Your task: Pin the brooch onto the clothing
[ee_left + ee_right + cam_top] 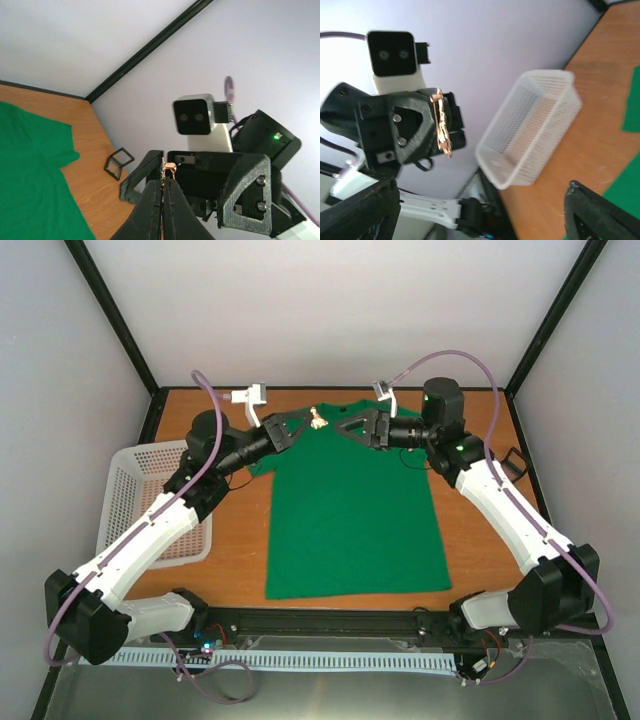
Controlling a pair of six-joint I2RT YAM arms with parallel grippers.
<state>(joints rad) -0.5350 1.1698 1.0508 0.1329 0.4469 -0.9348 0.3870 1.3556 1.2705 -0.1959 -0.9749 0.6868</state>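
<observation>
One tiny gold-toned brooch (441,122) is hanging clamped in my left fingers (148,212) above the bright green fabric T-shirt (350,520), facing my spread right fingers (597,217), likely so they can reach its pin.

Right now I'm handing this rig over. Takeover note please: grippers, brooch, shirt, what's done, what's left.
Left gripper: shut on the brooch, which it holds in the air over the collar end of the T-shirt.
Right gripper: open and empty, facing the brooch at close range.
T-shirt: flat on the table, nothing pinned to it.
Done: brooch is picked up.
Left: pin it onto the shirt. I cannot tell whether the clasp is open.
</observation>
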